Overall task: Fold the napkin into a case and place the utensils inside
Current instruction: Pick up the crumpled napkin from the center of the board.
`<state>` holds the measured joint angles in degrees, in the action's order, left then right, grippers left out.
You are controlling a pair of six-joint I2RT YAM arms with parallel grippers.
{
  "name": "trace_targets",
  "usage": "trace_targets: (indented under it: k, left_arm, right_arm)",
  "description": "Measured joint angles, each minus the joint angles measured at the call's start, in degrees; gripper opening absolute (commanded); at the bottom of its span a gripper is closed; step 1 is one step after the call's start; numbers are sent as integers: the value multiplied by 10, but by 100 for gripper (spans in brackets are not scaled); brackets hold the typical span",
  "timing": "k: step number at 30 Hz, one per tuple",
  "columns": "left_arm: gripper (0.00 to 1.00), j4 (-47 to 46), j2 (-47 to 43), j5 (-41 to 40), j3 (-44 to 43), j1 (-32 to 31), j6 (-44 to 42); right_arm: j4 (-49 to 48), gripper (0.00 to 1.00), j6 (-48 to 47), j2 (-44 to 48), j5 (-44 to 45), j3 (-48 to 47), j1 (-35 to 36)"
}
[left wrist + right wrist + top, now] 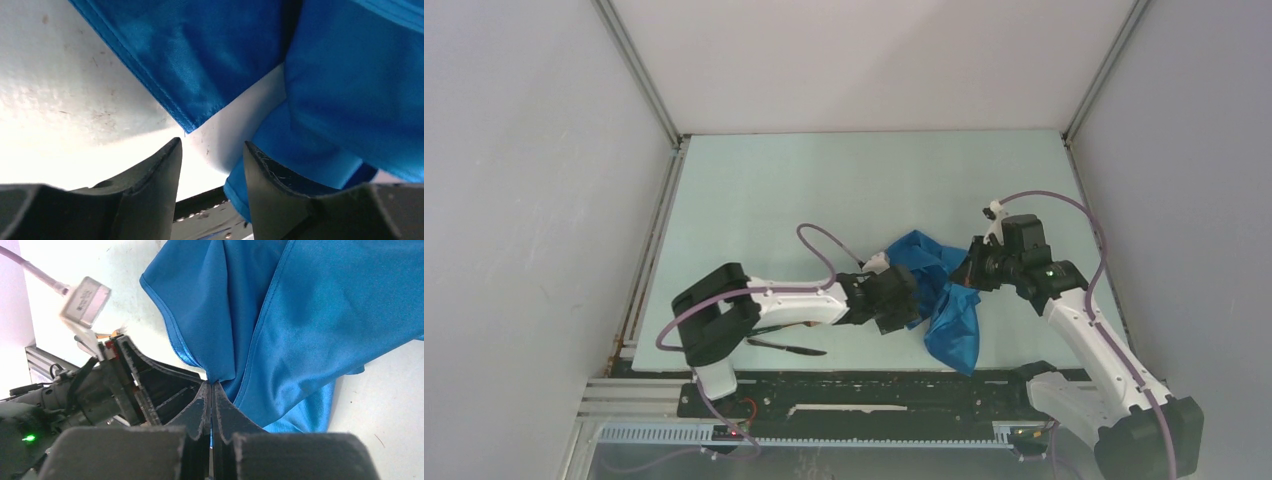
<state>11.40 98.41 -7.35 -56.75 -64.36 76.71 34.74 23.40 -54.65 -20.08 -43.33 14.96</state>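
The right gripper (211,390) clamps shut on a gathered pinch of the bright blue napkin (949,320), its fingers pressed together and the cloth fanning out from their tips in long folds. The napkin lies crumpled on the pale table (824,180), right of the middle and toward the near edge; its nearest fold reaches that edge and seems to lap over it. The right gripper holds the cloth at its right side, partway up the heap.

The left gripper (212,145) comes in low from the left and meets the napkin's left side with its jaws parted, bare table showing between the two dark fingers (155,180). A hemmed corner (187,127) of the napkin points down into that gap, just ahead of the fingertips and not caught between them. The finger on the right of the left wrist view stands in front of another fold of the cloth; whether it touches cannot be told.

A slim dark knife (789,348) lies flat close to the near edge, beside the left arm and well apart from the napkin. Another slim dark utensil (769,328) shows partly under that arm, too small to name
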Motion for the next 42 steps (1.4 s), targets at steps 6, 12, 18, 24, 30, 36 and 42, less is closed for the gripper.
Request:
trace_targets:
  k: [6,12,18,24,30,36,42]
  left_arm:
    - [71,145,103,23,-129,-3,118]
    - [66,235,143,28,-205,0,174]
    - [59,319,172,44,-246,10,220]
    - [48,341,181,75,-249,25,248]
    - [22,345,189,103,-256,32,258]
    - [4,294,197,142,-245,42,268]
    - [0,246,178,123,-214,45,253]
  right_arm:
    - [2,0,-5,9,-1,0,-4]
    - [2,0,-10,23,-10,0,-4]
    - [2,0,-14,25,-21,0,-4]
    - [2,0,-17,26,-28,0,-4]
    - [2,0,-17,36,-33,0,-4]
    - [2,0,-17,41,-33,0,-4]
    - [3,0,-17,49,-28,0,2]
